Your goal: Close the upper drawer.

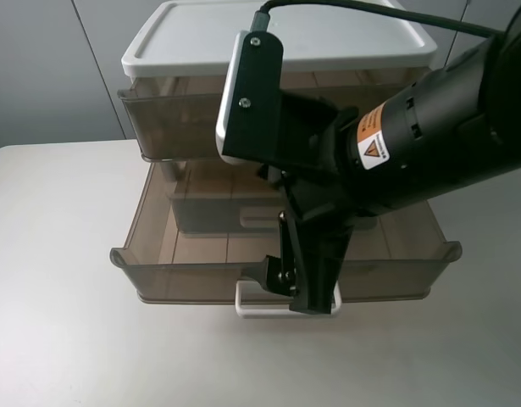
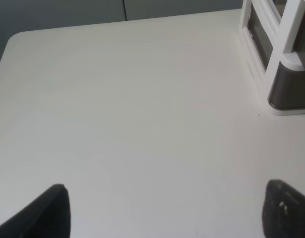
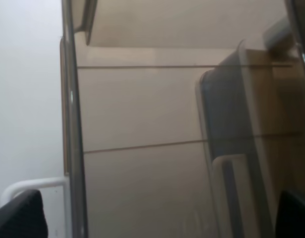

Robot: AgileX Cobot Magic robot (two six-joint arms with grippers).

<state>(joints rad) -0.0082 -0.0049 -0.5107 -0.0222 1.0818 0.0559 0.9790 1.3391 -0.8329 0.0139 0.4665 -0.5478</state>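
Upper drawer (image 1: pixel 201 275) pulled far open
Wide, shallow and made of translucent smoky-brown plastic, it sits level and is drawn well out from the front of the white-lidded cabinet (image 1: pixel 192 38); its front wall has a flared rim and carries a white rectangular loop handle (image 1: pixel 260 312) at the middle

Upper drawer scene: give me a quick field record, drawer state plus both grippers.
upper drawer: pulled far out
handle: white loop, front centre, partly hidden
right gripper: open, straddling the drawer's front wall beside the handle; contact unclear
left gripper: open, over bare table, apart from the cabinet
task: not yet done
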